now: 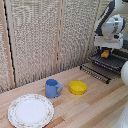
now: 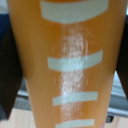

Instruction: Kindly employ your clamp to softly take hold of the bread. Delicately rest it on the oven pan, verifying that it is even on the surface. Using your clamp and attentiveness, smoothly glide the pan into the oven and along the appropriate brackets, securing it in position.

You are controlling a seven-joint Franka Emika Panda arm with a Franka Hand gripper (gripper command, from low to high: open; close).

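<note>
The bread [image 1: 105,53] hangs in the hand [image 1: 106,50] at the far right of the exterior view, a small orange-brown piece held just above the oven pan [image 1: 111,62]. The hand is closed on it from above, which suits a small piece that has to be set down flat on the bars. The pan is drawn out of the oven [image 1: 114,62] over the lowered door [image 1: 96,72], so its bars lie open from above and the bread can be lowered straight onto them; with the pan pushed inside, the hand would probably have no room. The bread appears not yet to touch the bars, so the step in hand looks like the final lowering, with the push into the oven left to do. On the tabletop [image 1: 90,107], well apart from the oven, stand a blue mug [image 1: 52,88], a yellow bowl [image 1: 77,87] and a patterned plate [image 1: 30,110]; they lie clear of the arm's path.

The wrist view is almost filled by the bread [image 2: 70,60], orange with pale cross stripes and a glossy sheen, so near the camera because it sits between the fingers. Dark shapes at the sides may be the fingers, though that cannot be told for sure. A sliver of pale wood and dark metal shows at the lower corners.
</note>
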